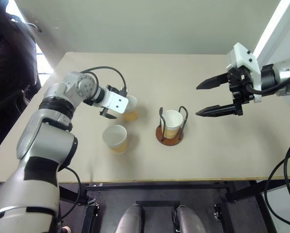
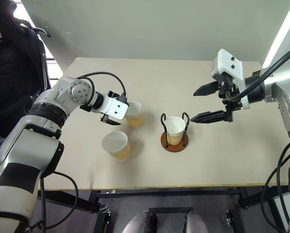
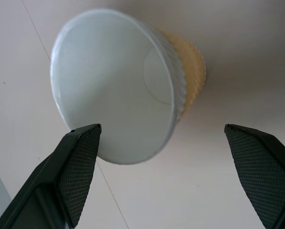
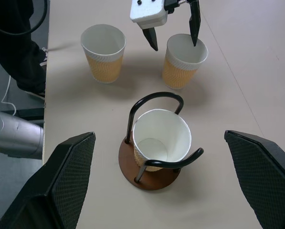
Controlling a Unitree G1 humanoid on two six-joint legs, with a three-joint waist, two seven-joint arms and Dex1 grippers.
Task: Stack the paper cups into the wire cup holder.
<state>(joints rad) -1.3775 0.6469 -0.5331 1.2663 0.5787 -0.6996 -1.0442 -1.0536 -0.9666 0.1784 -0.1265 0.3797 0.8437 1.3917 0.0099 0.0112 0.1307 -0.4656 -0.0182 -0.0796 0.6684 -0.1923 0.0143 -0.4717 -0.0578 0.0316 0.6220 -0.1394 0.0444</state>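
One paper cup (image 1: 172, 122) stands upright inside the wire cup holder (image 1: 168, 141), between its two dark loops, at the middle of the table. A second paper cup (image 4: 183, 64) stands on the table to the holder's left. My left gripper (image 4: 174, 44) is open just above this cup's rim, one finger on each side, and nothing is held. The third paper cup (image 1: 116, 138) stands nearer the table's front edge, to the left of the holder. My right gripper (image 1: 198, 101) hangs open and empty in the air to the right of the holder, pointing toward it.
The beige table (image 1: 222, 155) has bare surface to the right of and behind the holder. A person in dark clothes (image 1: 6, 53) is beside the table's left edge. A white post (image 1: 276, 24) rises at the back right.
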